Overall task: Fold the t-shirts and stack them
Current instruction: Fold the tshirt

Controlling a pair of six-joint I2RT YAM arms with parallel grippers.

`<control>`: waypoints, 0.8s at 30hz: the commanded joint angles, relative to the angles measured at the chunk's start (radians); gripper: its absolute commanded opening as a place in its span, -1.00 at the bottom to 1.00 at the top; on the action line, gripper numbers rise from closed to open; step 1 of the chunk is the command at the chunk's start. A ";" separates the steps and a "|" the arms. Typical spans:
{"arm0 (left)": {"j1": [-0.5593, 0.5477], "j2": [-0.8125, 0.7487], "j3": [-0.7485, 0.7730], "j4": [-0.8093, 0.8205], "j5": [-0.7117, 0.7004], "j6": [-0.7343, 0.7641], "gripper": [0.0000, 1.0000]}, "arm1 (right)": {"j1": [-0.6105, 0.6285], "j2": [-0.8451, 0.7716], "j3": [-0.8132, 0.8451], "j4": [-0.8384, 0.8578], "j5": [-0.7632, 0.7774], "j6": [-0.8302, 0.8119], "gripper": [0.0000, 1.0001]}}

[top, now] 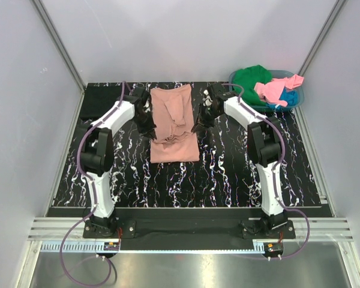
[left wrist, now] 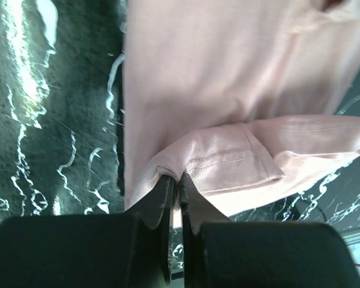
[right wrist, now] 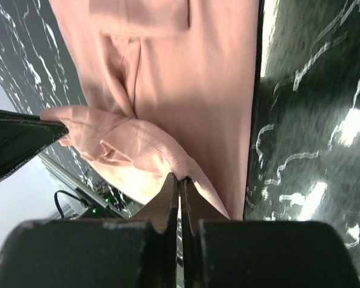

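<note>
The salmon-pink t-shirt lies as a long narrow strip in the middle of the black marbled table, rumpled across its middle. My left gripper is shut on the shirt's left edge, and the left wrist view shows a raised fold of cloth pinched at the fingertips. My right gripper is shut on the right edge, with hemmed cloth bunched at its tips. A black t-shirt lies flat at the back left. Green, bright pink and blue t-shirts sit in the basket.
The teal plastic basket stands at the back right corner, close behind the right arm. White walls with metal rails close in the table on three sides. Bare marbled surface stretches between the shirt and the arm bases.
</note>
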 commanded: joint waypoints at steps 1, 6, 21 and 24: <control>0.030 0.020 0.071 0.009 0.049 0.013 -0.88 | -0.014 0.043 0.090 -0.029 -0.033 -0.022 -1.00; 0.048 0.063 0.131 0.009 0.066 0.013 -0.88 | -0.030 0.077 0.138 -0.035 -0.030 -0.013 -1.00; 0.082 0.175 0.243 0.009 0.059 -0.005 -0.36 | -0.062 0.247 0.331 -0.070 -0.105 -0.013 -0.52; 0.105 0.136 0.254 0.010 -0.033 -0.019 -0.30 | -0.080 0.290 0.432 -0.082 -0.100 0.010 -0.35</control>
